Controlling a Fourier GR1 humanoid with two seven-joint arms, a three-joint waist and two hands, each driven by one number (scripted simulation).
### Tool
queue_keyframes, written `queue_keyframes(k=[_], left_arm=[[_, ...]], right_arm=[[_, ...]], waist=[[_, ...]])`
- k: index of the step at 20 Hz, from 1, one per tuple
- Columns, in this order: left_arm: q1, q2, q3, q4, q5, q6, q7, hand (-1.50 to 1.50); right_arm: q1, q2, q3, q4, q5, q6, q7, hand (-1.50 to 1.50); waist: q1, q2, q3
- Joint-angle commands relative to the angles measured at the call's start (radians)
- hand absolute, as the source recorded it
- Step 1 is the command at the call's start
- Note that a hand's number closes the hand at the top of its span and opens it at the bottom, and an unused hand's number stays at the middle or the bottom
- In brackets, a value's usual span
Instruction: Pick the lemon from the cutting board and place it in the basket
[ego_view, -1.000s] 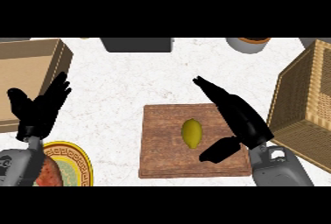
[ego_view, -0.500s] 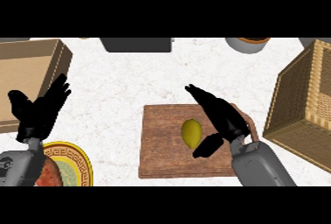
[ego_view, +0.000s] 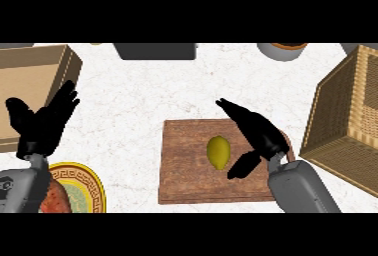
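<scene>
**A:** Closest in, low on the left, a gold-rimmed plate (ego_view: 94, 192) with food on it, and above it the left hand (ego_view: 43, 125), fingers straight and pointing up, resting with nothing in it.

**B:** And the right hand (ego_view: 255, 136)?

**A:** Over the wooden cutting board (ego_view: 184, 187), spread open. Fingers (ego_view: 240, 114) stretch up and away past the board's top edge, thumb (ego_view: 242, 164) hangs down toward the near side. It holds nothing.

**B:** Where's the lemon (ego_view: 218, 152)?

**A:** Lying on the board, about the middle, long axis running near to far, just beside the thumb. I can't tell whether they touch; the lemon isn't yet enclosed.

**B:** How will it handle?

**A:** My guess is light, stiff enough to take a squeeze, but smooth and rounded, so it could roll or slip out sideways. I'd close across its narrow middle, thumb on one flank and fingers on the other, rather than pinch the tapered ends.

**B:** And the target?

**A:** The wicker basket (ego_view: 336, 125) stands on the white surface (ego_view: 148, 100) just to the right of the board. Farther back, a cardboard box (ego_view: 29, 75) at the left, a dark container (ego_view: 155, 51) and a bowl (ego_view: 283, 50) along the far edge.
</scene>
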Motion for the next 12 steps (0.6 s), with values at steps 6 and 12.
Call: queue_keyframes(k=[6, 12], left_arm=[[0.006, 0.007, 0.053, -0.031, 0.000, -0.052, 0.036, 0.00], [0.048, -0.011, 0.070, -0.049, -0.016, -0.071, 0.005, 0.00]], right_arm=[[0.098, 0.039, 0.008, -0.012, 0.018, -0.007, -0.117, -1.50], [0.047, 0.050, 0.000, -0.007, 0.070, 0.037, -0.096, -1.50]], waist=[[0.000, 0.000, 0.000], [0.002, 0.000, 0.000]])
